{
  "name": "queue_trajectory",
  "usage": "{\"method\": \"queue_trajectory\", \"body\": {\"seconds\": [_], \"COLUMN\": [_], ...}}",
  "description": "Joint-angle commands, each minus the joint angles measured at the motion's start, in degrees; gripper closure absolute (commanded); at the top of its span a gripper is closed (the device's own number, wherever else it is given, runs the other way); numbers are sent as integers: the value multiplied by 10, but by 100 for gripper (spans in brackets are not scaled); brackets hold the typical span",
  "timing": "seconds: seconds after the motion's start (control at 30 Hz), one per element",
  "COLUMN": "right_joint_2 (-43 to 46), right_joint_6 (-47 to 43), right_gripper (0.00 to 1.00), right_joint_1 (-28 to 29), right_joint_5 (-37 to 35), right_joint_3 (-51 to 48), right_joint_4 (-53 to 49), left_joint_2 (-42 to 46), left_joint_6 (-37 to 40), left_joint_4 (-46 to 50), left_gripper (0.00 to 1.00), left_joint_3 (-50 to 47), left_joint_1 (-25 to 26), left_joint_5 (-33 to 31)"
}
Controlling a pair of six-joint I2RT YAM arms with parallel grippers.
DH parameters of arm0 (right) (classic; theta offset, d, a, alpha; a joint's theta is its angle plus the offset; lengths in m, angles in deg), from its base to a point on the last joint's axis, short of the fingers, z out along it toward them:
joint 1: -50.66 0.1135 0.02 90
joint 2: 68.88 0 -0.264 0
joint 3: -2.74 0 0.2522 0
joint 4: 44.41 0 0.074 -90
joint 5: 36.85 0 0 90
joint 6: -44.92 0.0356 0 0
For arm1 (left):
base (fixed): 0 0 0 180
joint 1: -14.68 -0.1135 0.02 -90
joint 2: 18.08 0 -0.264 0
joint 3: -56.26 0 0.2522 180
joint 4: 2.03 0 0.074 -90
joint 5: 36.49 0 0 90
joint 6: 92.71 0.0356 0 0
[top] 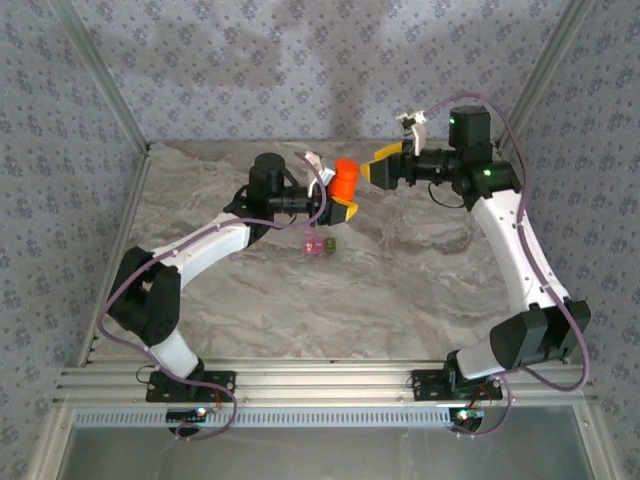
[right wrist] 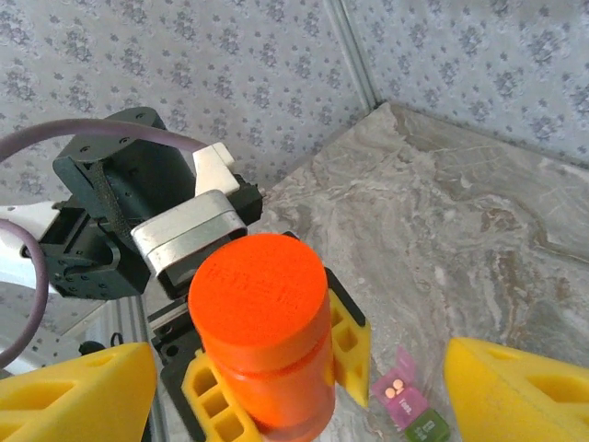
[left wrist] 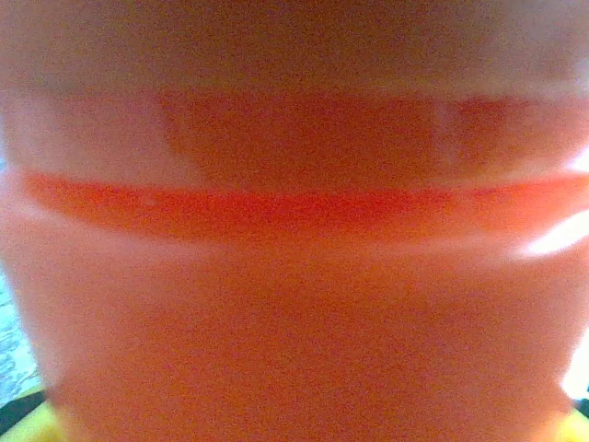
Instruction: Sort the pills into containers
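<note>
The orange bottle (top: 345,180) with its round orange cap (right wrist: 259,285) on is held upright above the table, my left gripper (top: 343,203) shut on its body. Yellow left fingers (right wrist: 348,333) clamp both sides, and the bottle wall (left wrist: 294,276) sits right against the left wrist camera. My right gripper (top: 378,166) is open just to the right of the cap, its yellow fingers (right wrist: 515,387) spread wide on either side of the bottle without touching it. The containers (top: 318,244) lie on the table below: a pink compartment (right wrist: 398,391) holding two small orange pills (right wrist: 396,387) and a green one (right wrist: 426,428).
The marble-patterned table (top: 400,280) is walled by patterned panels with metal corner posts (right wrist: 354,51). Both arms reach in over the back middle of the table. A purple cable (right wrist: 55,138) loops over the left wrist.
</note>
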Motion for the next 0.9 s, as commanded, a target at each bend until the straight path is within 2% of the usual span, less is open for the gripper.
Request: {"method": "queue_trajectory", "body": {"seconds": [0.0,0.53,0.63,0.77,0.87], "right_joint_2": [-14,-53,-56,-57,-55], "right_joint_6": [-22,-32,-32,-31,-26], "right_gripper": [17,19,24,37,43], "right_joint_1": [14,49,52,55,60], "right_joint_5": [22,-10,-12,-10,-11], "right_joint_3": [36,64,64,63,55], "right_joint_4": [-25,-46,-47,-48,-44], "left_joint_2": [11,2,1,1,2], "left_joint_6": [12,18,18,18,17], "left_joint_4": [7,24,24,24,21], "left_gripper": [100,100,100,100,100], "left_joint_3": [26,36,37,38,38], "left_joint_1": [0,2,3,4,3], "left_joint_5": [50,61,61,58,46]}}
